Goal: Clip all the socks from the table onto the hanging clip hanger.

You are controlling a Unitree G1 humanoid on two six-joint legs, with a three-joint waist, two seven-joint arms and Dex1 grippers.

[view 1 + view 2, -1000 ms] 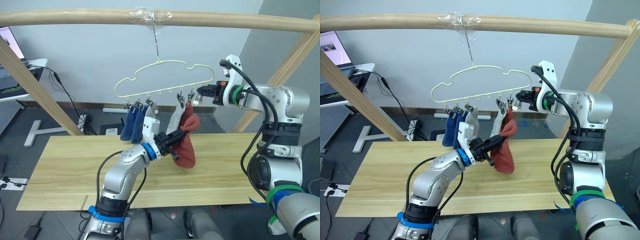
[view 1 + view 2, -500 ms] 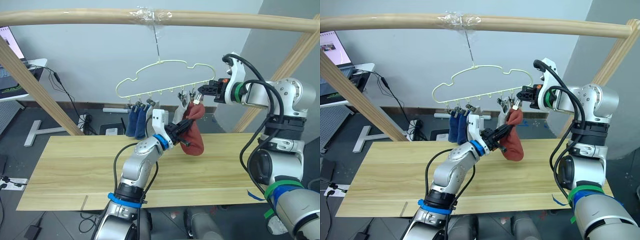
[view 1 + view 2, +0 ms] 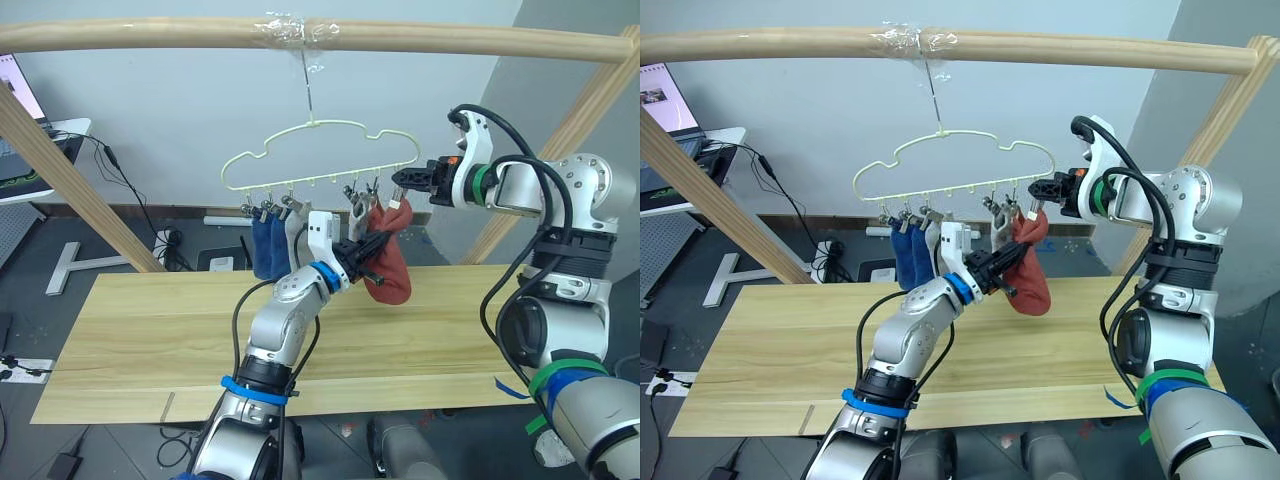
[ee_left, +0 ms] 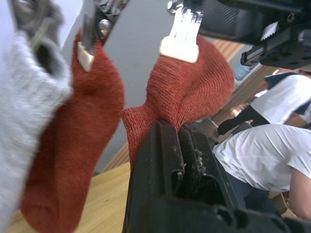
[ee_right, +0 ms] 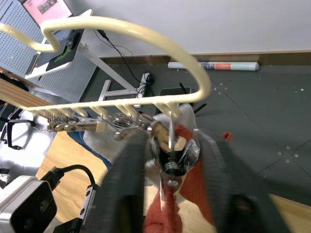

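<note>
Hanging from the wooden pole (image 3: 300, 33) by its hook: the pale-yellow clip hanger (image 3: 320, 150), above the far edge of the table (image 3: 150, 330). Clipped along its row, from the robot's left: two blue socks (image 3: 268, 250) close together, then a light grey sock (image 3: 294, 232), another light grey sock (image 4: 24, 111) further along, and a rust-red sock (image 4: 73, 145) just beside it. No socks seen lying on the wood of the table.

Left hand (image 3: 368, 247) raised up under the right end of the hanger, fingers closed tight on the cloth of a second rust-red sock (image 3: 390, 272). Bunched in this grip, with its rounded part hanging below and to the right of the hand, above the table and not touching it. In the left wrist view, top edge of this sock at a pale clip tip (image 4: 179, 46); whether the clip really bites the cloth, cannot tell.

Right hand (image 3: 402, 181) at the right end of the hanger, at the level of the clips. In the right wrist view, fingers (image 5: 133, 170) set narrow on both sides of the last silver clip (image 5: 170, 150), opening to let go of it, with the red cloth directly under.

Behind, in the left wrist view, a person in a white shirt (image 4: 262, 150), bent forward.
</note>
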